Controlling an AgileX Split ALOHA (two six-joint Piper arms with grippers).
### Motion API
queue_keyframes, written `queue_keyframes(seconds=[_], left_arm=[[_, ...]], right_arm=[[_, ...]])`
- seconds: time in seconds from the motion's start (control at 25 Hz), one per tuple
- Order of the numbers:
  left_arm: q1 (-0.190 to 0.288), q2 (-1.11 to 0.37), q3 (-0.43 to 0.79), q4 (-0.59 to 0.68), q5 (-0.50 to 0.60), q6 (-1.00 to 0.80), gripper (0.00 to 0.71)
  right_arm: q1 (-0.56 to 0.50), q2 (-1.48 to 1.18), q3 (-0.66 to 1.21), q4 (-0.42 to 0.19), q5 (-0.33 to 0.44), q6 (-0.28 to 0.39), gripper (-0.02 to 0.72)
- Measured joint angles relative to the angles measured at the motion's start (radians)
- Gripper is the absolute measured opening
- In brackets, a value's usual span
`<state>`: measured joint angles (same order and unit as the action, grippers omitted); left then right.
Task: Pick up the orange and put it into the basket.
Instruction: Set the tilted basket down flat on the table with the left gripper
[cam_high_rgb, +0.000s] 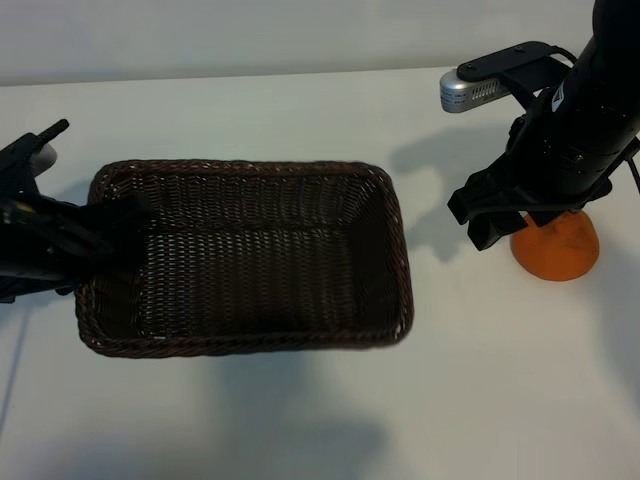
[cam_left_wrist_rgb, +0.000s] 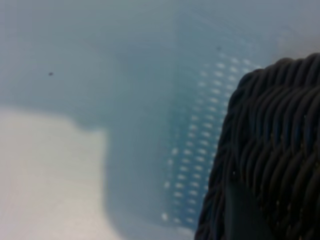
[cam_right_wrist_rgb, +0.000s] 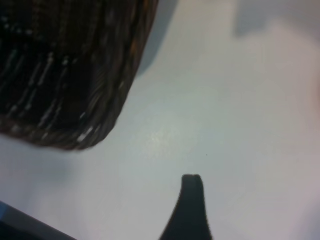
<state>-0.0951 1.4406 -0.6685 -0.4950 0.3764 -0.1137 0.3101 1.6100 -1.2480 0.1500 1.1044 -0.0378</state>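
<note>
Dark wicker basket (cam_high_rgb: 245, 258) is gripped at its left rim by the left gripper (cam_high_rgb: 85, 235); it should be held steady, rim-pinched, until the drop. Right gripper (cam_high_rgb: 497, 215) is spread wide, poised high and to the left of the orange (cam_high_rgb: 557, 252), which sits on the table (cam_high_rgb: 300, 420) right of the basket. Descent should be centred before closing. Counted: one orange, one basket, two grippers.

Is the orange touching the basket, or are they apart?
Apart. In the exterior view, bare white table separates the orange, right of the basket, from its rim.
</note>
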Motion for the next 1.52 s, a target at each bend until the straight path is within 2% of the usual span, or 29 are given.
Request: queue_keyframes(seconds=[0.2,0.32,0.56,0.92,1.04,1.28,1.52], left_arm=[[0.107,0.000,0.002,-0.423,0.101,0.460,0.319],[0.145,-0.002,0.002,-0.558,0.117,0.590,0.319],[0.152,0.039,-0.008,-0.560,0.106,0.623,0.319],[0.138,0.217,-0.185,-0.532,0.113,0.584,0.319],[0.103,0.274,-0.226,-0.511,0.109,0.567,0.319],[-0.007,0.371,-0.309,-0.507,0.085,0.515,0.319],[-0.032,0.432,-0.330,-0.508,0.046,0.480,0.319]], right_arm=[[0.000,0.000,0.000,0.000,0.000,0.000,0.595],[0.000,0.000,0.000,0.000,0.001,0.000,0.595],[0.000,0.000,0.000,0.000,0.002,0.000,0.595],[0.000,0.000,0.000,-0.001,0.003,0.000,0.595],[0.000,0.000,0.000,-0.001,0.003,0.000,0.595],[0.000,0.000,0.000,-0.001,0.005,0.000,0.595],[0.000,0.000,0.000,-0.001,0.007,0.000,0.595]])
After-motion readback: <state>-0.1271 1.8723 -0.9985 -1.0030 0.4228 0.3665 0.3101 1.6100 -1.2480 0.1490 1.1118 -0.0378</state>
